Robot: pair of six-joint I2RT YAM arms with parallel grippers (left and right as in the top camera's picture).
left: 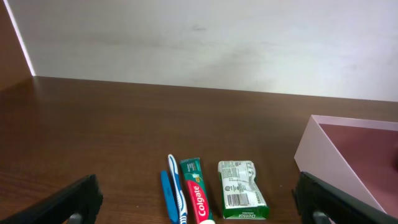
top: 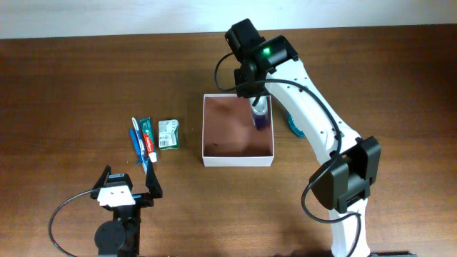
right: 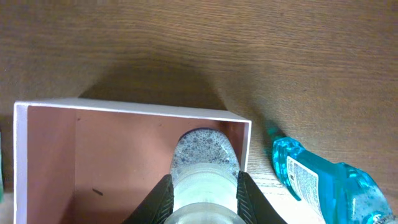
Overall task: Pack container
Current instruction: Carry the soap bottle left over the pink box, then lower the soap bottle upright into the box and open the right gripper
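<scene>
The container (top: 238,158) is a shallow square white-walled box with a reddish-pink inside, at the table's middle; it also shows in the right wrist view (right: 22,155) and at the left wrist view's right edge (left: 323,146). My right gripper (top: 255,86) is shut on a clear bottle (right: 202,171) with purple contents (top: 260,121), holding it over the container's inside by its right wall. My left gripper (top: 127,187) stands open near the table's front edge, nothing between its fingers (left: 68,202).
A blue toothbrush (left: 176,196), a Colgate toothpaste tube (left: 196,198) and a small green-and-white packet (left: 241,190) lie side by side left of the container. A blue liquid bottle (right: 317,180) lies on the table right of the container.
</scene>
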